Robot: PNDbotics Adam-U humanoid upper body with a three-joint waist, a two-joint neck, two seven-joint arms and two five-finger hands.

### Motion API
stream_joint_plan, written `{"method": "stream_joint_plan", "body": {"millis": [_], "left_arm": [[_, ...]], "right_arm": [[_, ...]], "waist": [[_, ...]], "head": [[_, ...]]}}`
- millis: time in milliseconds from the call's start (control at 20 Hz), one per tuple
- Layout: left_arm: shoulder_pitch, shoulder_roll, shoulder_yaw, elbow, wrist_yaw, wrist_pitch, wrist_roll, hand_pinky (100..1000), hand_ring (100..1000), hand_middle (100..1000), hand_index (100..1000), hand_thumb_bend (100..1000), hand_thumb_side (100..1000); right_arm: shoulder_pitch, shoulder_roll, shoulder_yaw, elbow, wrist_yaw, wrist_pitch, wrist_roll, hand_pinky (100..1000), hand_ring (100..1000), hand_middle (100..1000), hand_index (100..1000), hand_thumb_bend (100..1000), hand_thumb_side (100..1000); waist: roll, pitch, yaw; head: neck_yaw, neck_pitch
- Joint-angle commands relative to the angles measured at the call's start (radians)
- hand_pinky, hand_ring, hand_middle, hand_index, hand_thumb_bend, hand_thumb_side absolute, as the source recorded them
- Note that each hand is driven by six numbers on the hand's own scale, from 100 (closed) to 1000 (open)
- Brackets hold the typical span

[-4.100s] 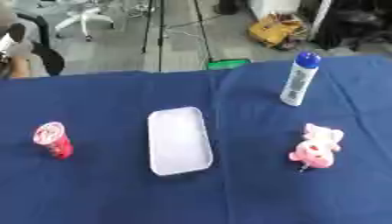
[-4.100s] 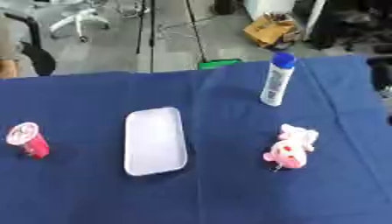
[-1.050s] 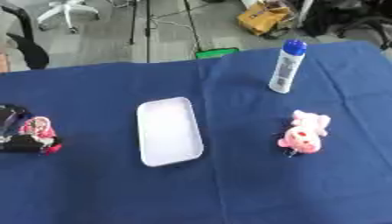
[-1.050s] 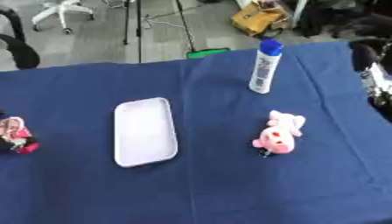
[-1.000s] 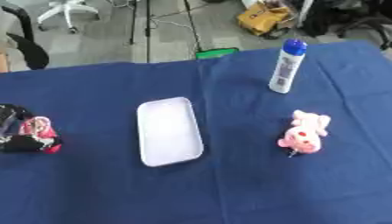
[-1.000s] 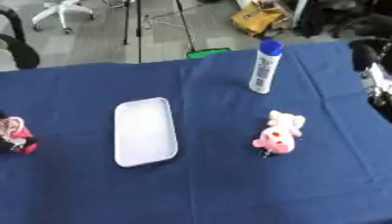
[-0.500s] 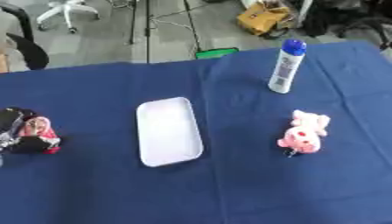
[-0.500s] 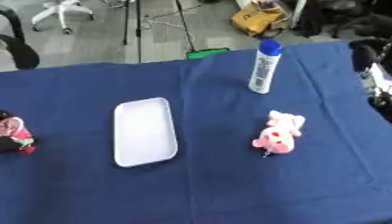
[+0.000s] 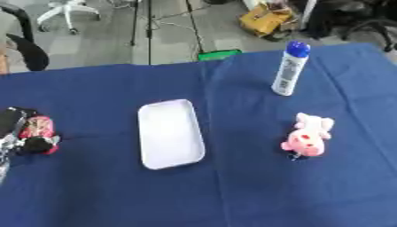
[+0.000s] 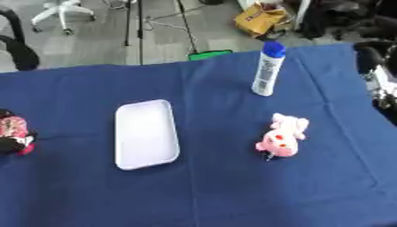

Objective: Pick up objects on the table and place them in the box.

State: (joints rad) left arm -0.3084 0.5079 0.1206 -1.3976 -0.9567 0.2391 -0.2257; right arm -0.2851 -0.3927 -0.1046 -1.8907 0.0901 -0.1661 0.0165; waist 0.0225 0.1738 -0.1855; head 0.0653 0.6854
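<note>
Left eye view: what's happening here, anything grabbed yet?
The left robot hand has its fingers curled round a small red and pink object at the left edge of the blue table. The white box in the middle holds nothing. The spray bottle stands upright, the pink plush toy lies untouched. The right robot hand waits at the right edge.

Both views are bright and evenly lit, and the light seems to come from above. Shadows are soft and short, lying close under each object. There is no strong glare. The whole picture is slightly blurred, and fine details are lost, mostly at the left edge.
</note>
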Motion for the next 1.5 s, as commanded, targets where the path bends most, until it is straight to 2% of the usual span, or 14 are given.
{"method": "stream_joint_plan", "body": {"millis": [50, 300, 550, 700, 850, 1000, 1250, 1450, 1500], "left_arm": [[-0.020, 0.018, 0.011, -0.037, 0.019, 0.000, -0.005, 257, 278, 458, 624, 346, 358], [-0.069, 0.008, -0.009, -0.114, 0.095, -0.017, 0.003, 265, 280, 454, 620, 362, 369], [-0.148, -0.008, -0.059, -0.167, 0.184, -0.043, -0.002, 271, 284, 457, 622, 389, 380], [-0.216, -0.034, -0.117, -0.170, 0.194, -0.070, -0.030, 274, 287, 461, 626, 396, 386], [-0.282, -0.079, -0.207, -0.140, 0.168, -0.122, -0.085, 279, 294, 468, 631, 407, 400], [-0.312, -0.124, -0.285, -0.103, 0.116, -0.183, -0.123, 279, 299, 473, 635, 408, 403], [-0.326, -0.144, -0.368, -0.065, 0.040, -0.270, -0.169, 292, 316, 487, 644, 413, 405], [-0.306, -0.144, -0.409, -0.027, 0.006, -0.317, -0.190, 305, 325, 493, 659, 422, 407], [-0.298, -0.146, -0.414, -0.015, 0.007, -0.327, -0.189, 312, 331, 507, 664, 453, 428]], "right_arm": [[-0.009, -0.015, -0.010, -0.011, 0.004, 0.001, -0.004, 792, 764, 780, 915, 347, 613], [-0.009, -0.016, -0.009, -0.011, 0.004, 0.001, -0.004, 792, 764, 780, 915, 347, 613], [-0.009, -0.015, -0.006, -0.010, 0.003, 0.001, -0.002, 792, 764, 780, 915, 347, 613], [-0.010, -0.014, -0.003, -0.010, 0.001, 0.000, 0.001, 792, 764, 780, 915, 347, 613], [-0.010, -0.010, 0.000, -0.010, -0.001, -0.001, 0.004, 791, 764, 780, 915, 348, 613], [-0.011, -0.009, 0.002, -0.010, -0.003, -0.001, 0.006, 791, 764, 781, 915, 348, 613], [-0.015, -0.007, 0.003, -0.010, -0.004, -0.001, 0.006, 791, 764, 781, 915, 349, 613], [-0.014, -0.007, 0.004, -0.010, -0.005, -0.001, 0.007, 791, 764, 781, 915, 352, 615], [-0.015, -0.007, 0.004, -0.011, -0.005, -0.001, 0.007, 791, 765, 781, 915, 349, 613]], "waist": [[-0.016, -0.030, -0.001], [-0.018, -0.033, -0.002], [-0.018, -0.036, -0.006], [-0.020, -0.038, -0.009], [-0.023, -0.038, -0.015], [-0.027, -0.037, -0.018], [-0.027, -0.037, -0.022], [-0.026, -0.037, -0.024], [-0.026, -0.037, -0.023]], "head": [[-0.006, -0.005], [-0.008, -0.006], [-0.005, -0.005], [-0.002, -0.003], [0.005, -0.003], [0.006, -0.002], [0.012, -0.003], [0.009, -0.007], [0.007, -0.008]]}}
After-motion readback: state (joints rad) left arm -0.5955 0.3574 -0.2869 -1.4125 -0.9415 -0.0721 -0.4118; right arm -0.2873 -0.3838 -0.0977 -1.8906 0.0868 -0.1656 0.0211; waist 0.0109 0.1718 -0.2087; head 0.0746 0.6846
